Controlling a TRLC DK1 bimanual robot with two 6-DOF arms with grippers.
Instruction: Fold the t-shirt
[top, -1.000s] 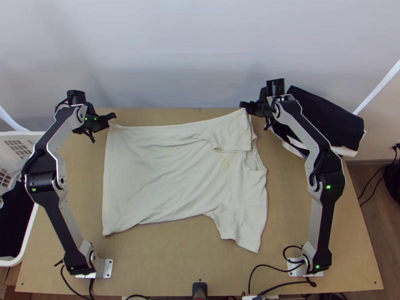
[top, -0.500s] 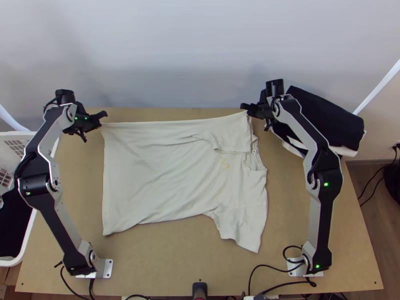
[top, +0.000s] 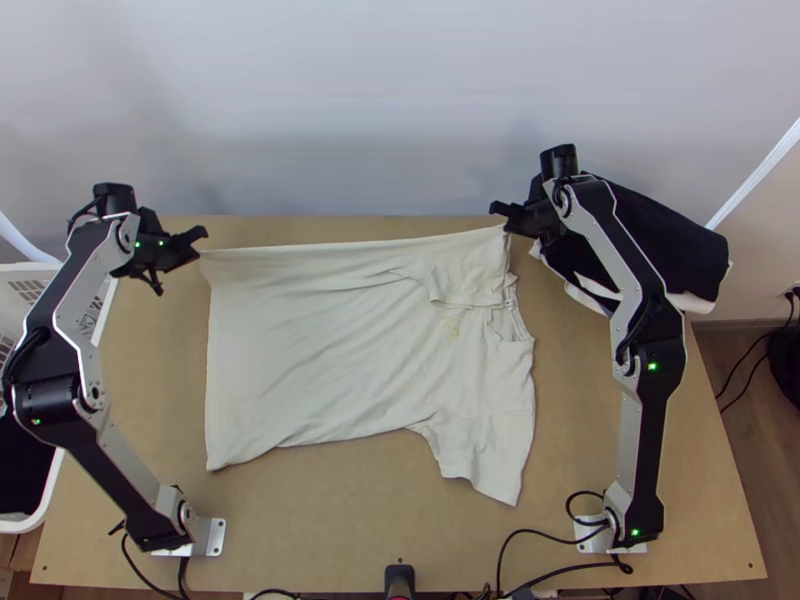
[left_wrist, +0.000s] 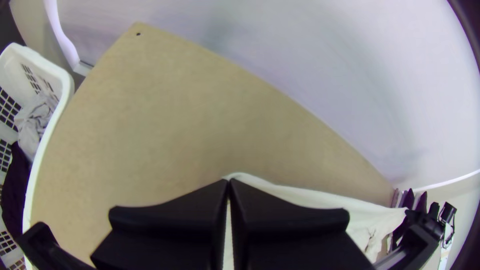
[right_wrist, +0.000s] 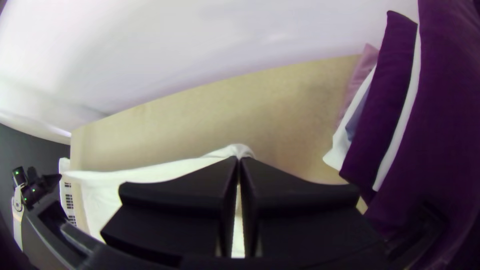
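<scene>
Firmly grips the pale t-shirt (top: 350, 350), spread over the wooden table (top: 330, 530), by its far edge — pinches the hem corner in the left gripper (top: 201, 243), the sleeve end in the right gripper (top: 505, 217).

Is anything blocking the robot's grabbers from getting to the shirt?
Nothing visible: the left gripper and right gripper are both shut on the t-shirt along its far edge. The dark cloth lies beside the right gripper.
</scene>
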